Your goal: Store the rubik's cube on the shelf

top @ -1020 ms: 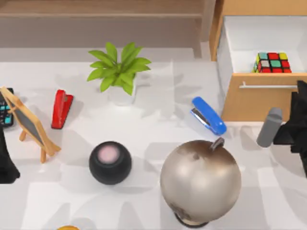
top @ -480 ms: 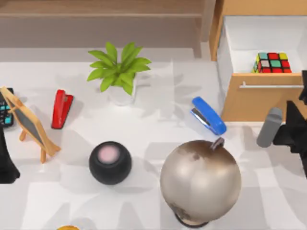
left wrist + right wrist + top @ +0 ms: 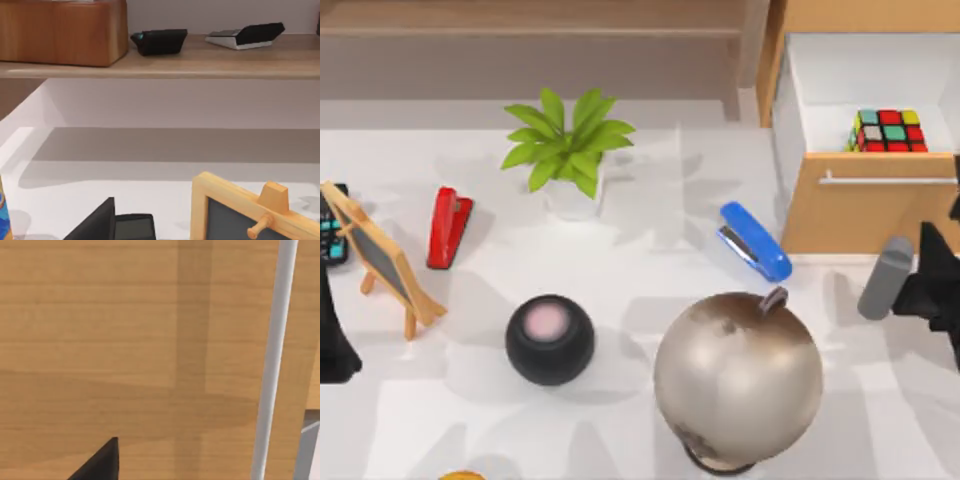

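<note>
Rubik's cube (image 3: pixel 888 131) sits inside the open drawer (image 3: pixel 865 80), against its front panel, behind the silver handle (image 3: pixel 880 180). Right gripper (image 3: pixel 932 285) hangs just in front of that panel; finger state: cannot tell. Shelf (image 3: pixel 530 20) lies left of the drawer

We are seeing our right arm (image 3: pixel 930 285) at the table's right edge as blocky matte black housing with angular facets, and a smooth grey cylindrical link (image 3: pixel 886 277) is sticking out of it, rounded at the end. Our left arm (image 3: pixel 332 345) is showing as a plain black wedge at the left edge. In each wrist view, a black pointed finger tip (image 3: pixel 95 225) is poking in, flat-sided and unmarked (image 3: pixel 100 462).
</note>
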Robot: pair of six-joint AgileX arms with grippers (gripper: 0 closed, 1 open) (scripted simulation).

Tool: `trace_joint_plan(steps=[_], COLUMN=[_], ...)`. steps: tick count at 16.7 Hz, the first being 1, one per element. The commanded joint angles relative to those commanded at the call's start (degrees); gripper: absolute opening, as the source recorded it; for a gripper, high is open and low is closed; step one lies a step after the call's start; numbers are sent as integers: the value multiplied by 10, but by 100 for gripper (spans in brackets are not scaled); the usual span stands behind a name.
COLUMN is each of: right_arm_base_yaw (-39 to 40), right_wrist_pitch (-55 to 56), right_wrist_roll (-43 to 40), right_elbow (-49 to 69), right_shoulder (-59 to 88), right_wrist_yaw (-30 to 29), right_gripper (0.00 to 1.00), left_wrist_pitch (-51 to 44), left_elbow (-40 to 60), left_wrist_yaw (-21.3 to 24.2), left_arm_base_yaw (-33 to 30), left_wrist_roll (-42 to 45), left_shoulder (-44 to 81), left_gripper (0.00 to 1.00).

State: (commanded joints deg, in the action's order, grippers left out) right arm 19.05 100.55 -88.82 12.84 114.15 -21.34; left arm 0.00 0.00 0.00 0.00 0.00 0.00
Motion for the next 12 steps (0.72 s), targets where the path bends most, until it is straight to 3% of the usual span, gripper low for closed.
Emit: trace_joint_plan(steps=[8,12], right_arm_base_yaw=[6,18], right_wrist_pitch=[-9,-92], right_wrist_roll=[7,60], right_elbow=[-13,5], right_shoulder=[19,-50], right_wrist_yaw=[-1,32], right_gripper=[100,100], left_wrist_pitch=[0,0], left_elbow=[0,0], left_wrist_yaw=[0,0], left_arm_base_yaw=[0,0], left_wrist_roll=[0,0], left_shoulder=[0,0], left_gripper=[100,100])
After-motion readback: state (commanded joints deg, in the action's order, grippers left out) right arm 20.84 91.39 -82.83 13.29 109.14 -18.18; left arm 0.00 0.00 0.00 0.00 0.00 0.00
